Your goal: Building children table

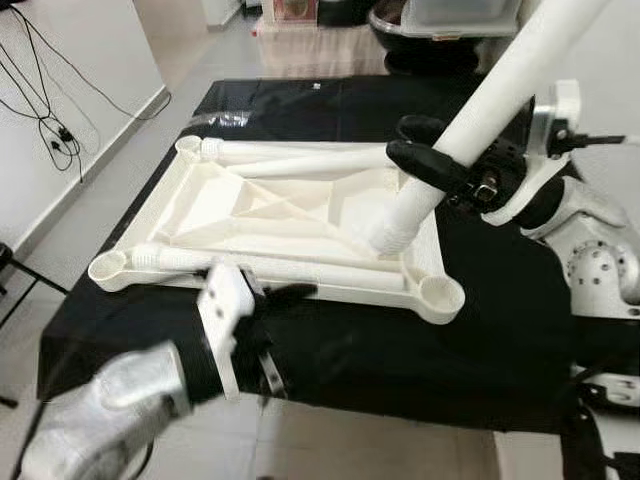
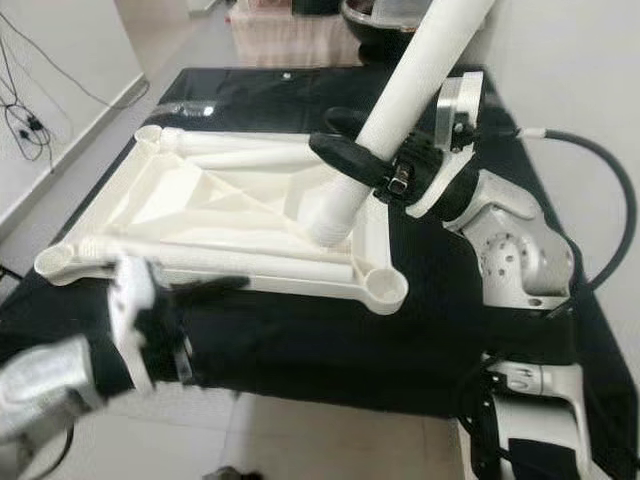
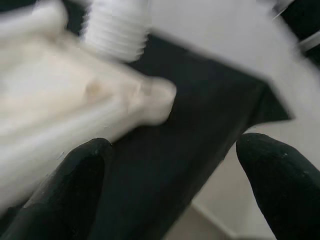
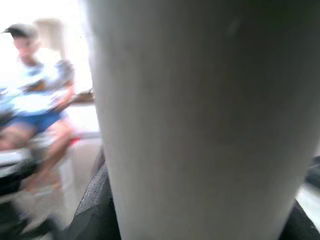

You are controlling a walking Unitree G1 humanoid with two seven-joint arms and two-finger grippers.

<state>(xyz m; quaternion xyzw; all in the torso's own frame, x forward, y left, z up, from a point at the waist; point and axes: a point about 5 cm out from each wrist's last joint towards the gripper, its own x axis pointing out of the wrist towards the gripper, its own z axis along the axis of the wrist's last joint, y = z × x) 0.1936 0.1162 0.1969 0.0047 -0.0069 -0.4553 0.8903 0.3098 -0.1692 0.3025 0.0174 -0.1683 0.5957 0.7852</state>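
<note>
A white children's table top point(image 1: 168, 200) lies upside down on a black-covered surface point(image 1: 400, 350). Loose white legs point(image 1: 300, 160) rest inside it, one along its near edge point(image 1: 300, 270). My right gripper point(image 1: 405, 142) is shut on a white table leg point(image 1: 500, 90), held tilted. The leg's threaded end point(image 1: 385, 238) points down inside the frame, just behind the near right corner socket point(image 1: 441, 293). My left gripper point(image 3: 175, 185) is open at the near edge of the top, blurred, between the two near corner sockets point(image 3: 157, 100). The held leg point(image 4: 200, 120) spans the right wrist view.
Black cables point(image 1: 50, 120) hang on the white wall at the left. A dark tub point(image 1: 430, 30) stands beyond the far end of the surface. A seated person point(image 4: 35, 100) is blurred in the right wrist view. Pale floor point(image 1: 350, 450) lies just before me.
</note>
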